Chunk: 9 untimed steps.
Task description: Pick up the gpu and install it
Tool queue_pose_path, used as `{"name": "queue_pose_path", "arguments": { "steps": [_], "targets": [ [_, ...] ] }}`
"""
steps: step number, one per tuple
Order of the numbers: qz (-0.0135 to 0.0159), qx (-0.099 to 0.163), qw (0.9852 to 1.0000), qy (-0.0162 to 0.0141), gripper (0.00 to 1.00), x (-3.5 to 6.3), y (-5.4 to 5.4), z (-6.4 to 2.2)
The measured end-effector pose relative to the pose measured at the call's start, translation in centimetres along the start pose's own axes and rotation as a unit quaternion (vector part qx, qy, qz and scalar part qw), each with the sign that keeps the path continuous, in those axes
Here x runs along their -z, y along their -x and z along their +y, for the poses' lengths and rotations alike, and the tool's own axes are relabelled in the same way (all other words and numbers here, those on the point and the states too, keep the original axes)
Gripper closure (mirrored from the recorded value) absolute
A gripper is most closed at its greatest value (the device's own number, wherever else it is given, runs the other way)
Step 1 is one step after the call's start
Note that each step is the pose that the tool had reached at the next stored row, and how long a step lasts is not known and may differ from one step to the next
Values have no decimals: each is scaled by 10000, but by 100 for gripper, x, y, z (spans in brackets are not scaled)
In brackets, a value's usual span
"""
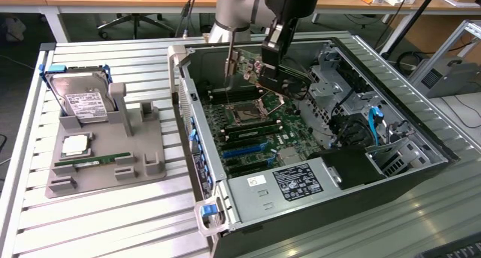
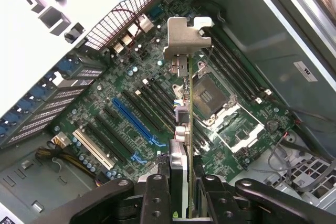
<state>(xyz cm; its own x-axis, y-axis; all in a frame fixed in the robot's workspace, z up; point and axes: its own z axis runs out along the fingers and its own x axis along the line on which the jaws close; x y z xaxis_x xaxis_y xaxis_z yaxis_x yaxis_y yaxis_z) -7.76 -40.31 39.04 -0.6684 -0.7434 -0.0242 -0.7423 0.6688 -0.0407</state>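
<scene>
The gpu (image 1: 258, 73), where is it now?
— It hangs inside the open computer case (image 1: 201, 128), above the motherboard (image 1: 248, 123), near the case's far edge in the exterior view. It stands on its long edge.
— And the gripper (image 2: 184, 179)?
— Its fingers (image 2: 157, 192) are pressed on the gpu from both sides. The silver bracket (image 2: 186, 35) is at the end away from them.
— Is the card seated in a slot?
— Not yet, it is above the board.

The gpu (image 2: 181, 114) is green with a silver bracket (image 2: 186, 38), the motherboard (image 2: 126, 85) green with blue slots (image 2: 135, 119).
</scene>
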Motion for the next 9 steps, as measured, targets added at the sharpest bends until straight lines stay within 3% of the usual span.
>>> {"name": "queue_pose_path", "arguments": {
  "steps": [9],
  "targets": [
    [-1, 119, 9999, 0, 73, -2, 0, 0]
  ]
}}
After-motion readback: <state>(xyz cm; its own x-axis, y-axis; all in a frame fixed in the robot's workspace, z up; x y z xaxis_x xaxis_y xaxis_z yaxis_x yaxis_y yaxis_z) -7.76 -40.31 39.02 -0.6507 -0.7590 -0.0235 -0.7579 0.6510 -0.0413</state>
